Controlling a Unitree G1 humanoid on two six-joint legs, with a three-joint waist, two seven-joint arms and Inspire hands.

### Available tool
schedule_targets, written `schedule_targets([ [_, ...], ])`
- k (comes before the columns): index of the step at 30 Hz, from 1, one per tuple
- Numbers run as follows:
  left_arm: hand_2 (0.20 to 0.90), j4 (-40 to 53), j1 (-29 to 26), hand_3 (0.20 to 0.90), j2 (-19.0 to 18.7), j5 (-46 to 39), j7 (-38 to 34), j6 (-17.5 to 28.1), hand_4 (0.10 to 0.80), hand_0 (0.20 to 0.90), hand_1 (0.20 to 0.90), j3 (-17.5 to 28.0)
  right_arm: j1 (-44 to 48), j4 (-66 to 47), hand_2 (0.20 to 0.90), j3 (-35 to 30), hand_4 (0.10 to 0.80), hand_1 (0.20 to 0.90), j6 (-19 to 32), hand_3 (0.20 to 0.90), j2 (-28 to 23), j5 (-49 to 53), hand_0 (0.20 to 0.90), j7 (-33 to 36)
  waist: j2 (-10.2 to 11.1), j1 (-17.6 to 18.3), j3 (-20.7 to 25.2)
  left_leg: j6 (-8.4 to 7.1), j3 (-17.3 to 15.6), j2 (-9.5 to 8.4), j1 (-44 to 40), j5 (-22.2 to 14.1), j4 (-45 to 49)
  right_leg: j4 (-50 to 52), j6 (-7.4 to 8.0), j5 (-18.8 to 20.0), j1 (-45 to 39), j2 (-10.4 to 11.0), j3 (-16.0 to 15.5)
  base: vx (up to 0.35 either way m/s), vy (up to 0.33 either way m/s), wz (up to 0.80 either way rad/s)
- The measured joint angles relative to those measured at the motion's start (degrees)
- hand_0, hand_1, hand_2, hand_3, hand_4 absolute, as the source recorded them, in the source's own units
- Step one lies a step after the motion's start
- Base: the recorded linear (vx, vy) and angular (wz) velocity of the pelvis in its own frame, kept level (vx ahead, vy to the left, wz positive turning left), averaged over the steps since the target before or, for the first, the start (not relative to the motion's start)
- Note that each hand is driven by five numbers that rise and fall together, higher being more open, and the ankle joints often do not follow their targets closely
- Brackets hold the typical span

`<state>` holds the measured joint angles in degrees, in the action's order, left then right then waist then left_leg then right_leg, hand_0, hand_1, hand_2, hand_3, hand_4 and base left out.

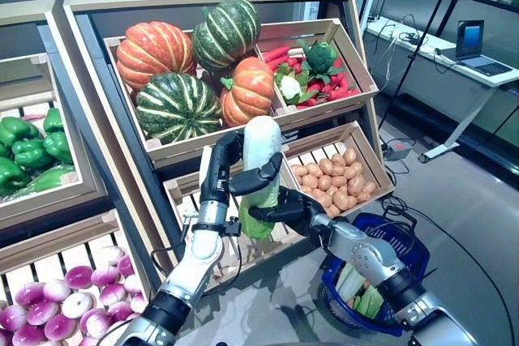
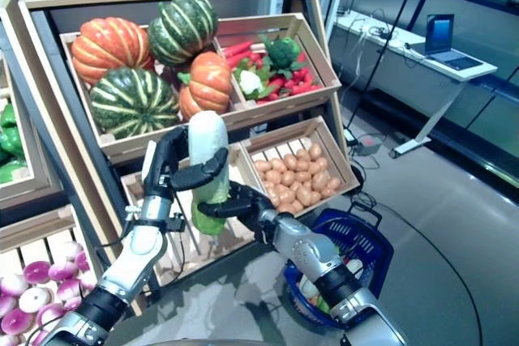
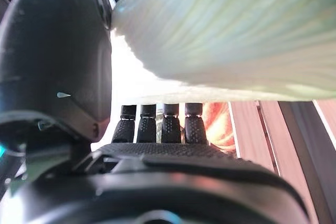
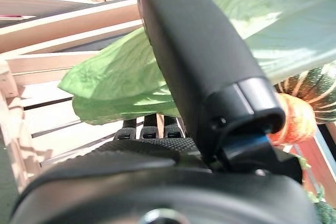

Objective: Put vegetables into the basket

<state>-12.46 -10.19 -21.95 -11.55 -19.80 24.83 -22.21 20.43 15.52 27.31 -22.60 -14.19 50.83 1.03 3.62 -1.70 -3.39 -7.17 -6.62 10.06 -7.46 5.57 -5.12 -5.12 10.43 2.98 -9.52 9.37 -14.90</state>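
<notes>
Left eye view | napa cabbage (image 1: 261, 169) upright before wooden crates | left hand (image 1: 237, 169) fingers curled round white stalk | right hand (image 1: 285, 207) open at leafy end, likely a handover | blue basket (image 1: 409, 258) below right, part filled

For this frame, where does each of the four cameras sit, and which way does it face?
Left eye: on the head, looking down at the crates; the left hand holds an upright cabbage, with the basket at lower right.
Right eye: beside it, same scene, slightly offset.
Left wrist: along the left robot hand, curled round the cabbage's white end.
Right wrist: along the right robot hand, open at its green leaves.
All four views show the cabbage; both eye views share the pumpkins and potatoes.
</notes>
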Motion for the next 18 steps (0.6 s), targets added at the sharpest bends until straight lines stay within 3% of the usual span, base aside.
schedule_targets([
  [1, 0.3, 0.0, 0.0, 0.3, -0.1, 0.0, 0.2, 0.0, 0.4, 0.3, 0.3, 0.0, 0.1, 0.1, 0.3, 0.0, 0.4, 0.3, 0.0, 0.3, 0.1, 0.8, 0.3, 0.0, 0.1, 0.0, 0.1, -0.01, 0.0, -0.02, 0.0, 0.0, 0.0, 0.0, 0.0, 0.0, 0.0, 0.0, 0.0, 0.0, 0.0, 0.0],
  [18, 0.3, 0.0, -0.6, 0.3, -0.3, -2.8, -0.4, 0.0, 0.4, 0.3, 0.3, -0.9, 0.5, 2.1, 0.3, 1.0, 0.4, 0.3, 0.1, 0.3, 1.4, 1.6, 0.3, -1.0, -0.1, 0.1, 0.4, -0.03, 0.1, -0.03, 0.1, 0.1, 0.0, 0.0, 0.0, 0.0, 0.1, 0.0, 0.1, 0.0, 0.0, 0.0],
])
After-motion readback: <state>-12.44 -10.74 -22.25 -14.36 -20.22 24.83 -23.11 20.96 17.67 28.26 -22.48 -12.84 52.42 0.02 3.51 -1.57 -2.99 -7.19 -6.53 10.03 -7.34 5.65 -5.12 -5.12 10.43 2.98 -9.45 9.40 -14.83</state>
